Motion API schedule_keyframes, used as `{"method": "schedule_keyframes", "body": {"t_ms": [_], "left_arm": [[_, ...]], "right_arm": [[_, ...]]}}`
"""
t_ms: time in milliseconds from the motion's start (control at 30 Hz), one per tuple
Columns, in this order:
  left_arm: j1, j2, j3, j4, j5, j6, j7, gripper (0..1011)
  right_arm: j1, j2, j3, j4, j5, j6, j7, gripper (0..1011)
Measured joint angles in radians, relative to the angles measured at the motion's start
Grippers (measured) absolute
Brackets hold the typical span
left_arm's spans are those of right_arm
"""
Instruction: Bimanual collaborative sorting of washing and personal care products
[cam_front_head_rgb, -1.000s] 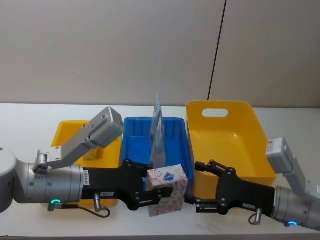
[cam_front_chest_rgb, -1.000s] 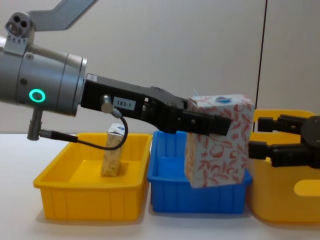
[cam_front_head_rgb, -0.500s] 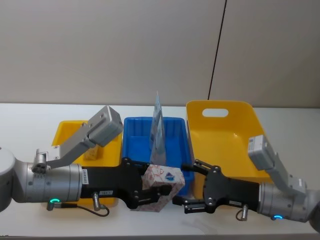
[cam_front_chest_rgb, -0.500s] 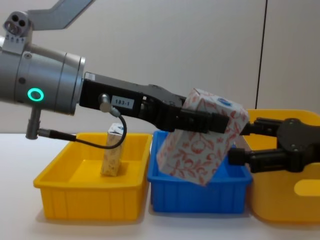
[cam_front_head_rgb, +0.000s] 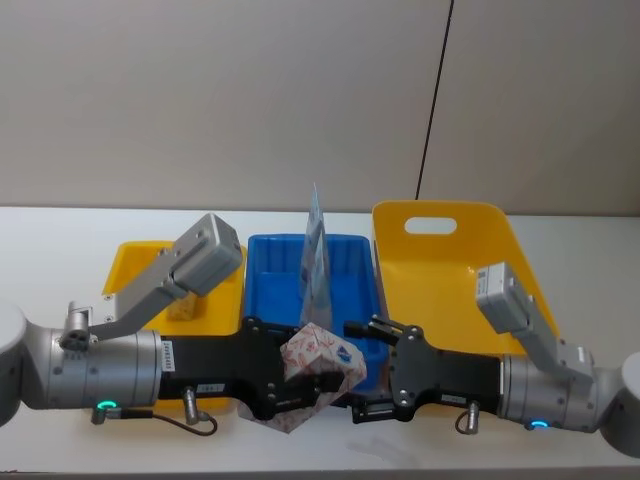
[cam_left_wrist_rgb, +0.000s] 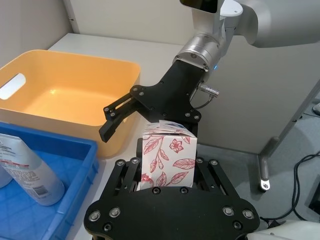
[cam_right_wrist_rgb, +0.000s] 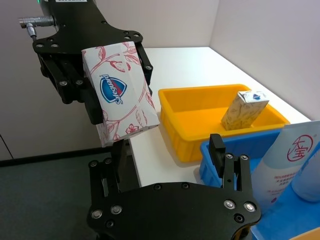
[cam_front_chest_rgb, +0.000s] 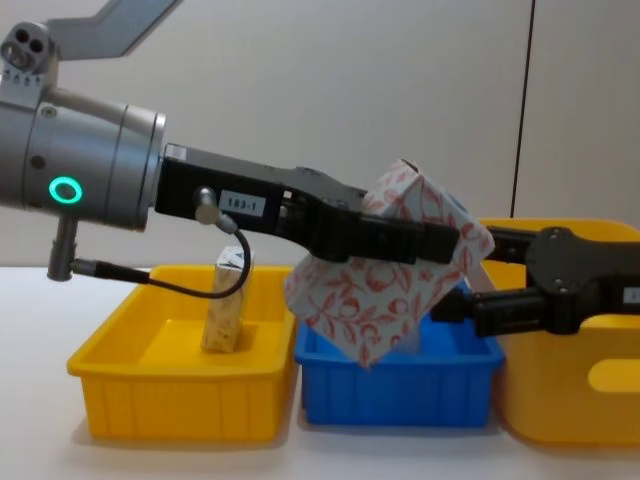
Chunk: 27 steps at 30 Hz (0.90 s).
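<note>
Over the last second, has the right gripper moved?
Yes. The right gripper has shifted left, from before the yellow basket to the blue tray, beside the carton.

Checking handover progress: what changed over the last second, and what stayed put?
The left gripper, still clamped on the floral carton, has rolled it from upright to tilted. The right gripper, open, has moved left, close up to it. The small carton in the yellow tray and the pouch in the blue tray stayed put.

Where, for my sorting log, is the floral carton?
Head view: the floral carton is held tilted in the left gripper, before the blue tray, the open right gripper at its right.
</note>
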<state>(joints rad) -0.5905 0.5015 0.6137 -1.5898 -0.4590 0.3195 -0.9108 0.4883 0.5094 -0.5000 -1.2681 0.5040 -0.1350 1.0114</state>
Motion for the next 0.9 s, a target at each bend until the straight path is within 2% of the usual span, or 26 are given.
{"method": "schedule_keyframes", "body": {"t_ms": [400, 900], "left_arm": [[-0.015, -0.005, 0.012, 0.020, -0.005, -0.019, -0.007, 398], [-0.039, -0.023, 0.036, 0.056, -0.006, -0.046, -0.013, 396]], "right_arm": [[0.004, 0.032, 0.003, -0.011, 0.023, 0.002, 0.020, 1000], [-0.008, 0.112, 0.016, -0.022, 0.037, -0.001, 0.053, 1000]]}}
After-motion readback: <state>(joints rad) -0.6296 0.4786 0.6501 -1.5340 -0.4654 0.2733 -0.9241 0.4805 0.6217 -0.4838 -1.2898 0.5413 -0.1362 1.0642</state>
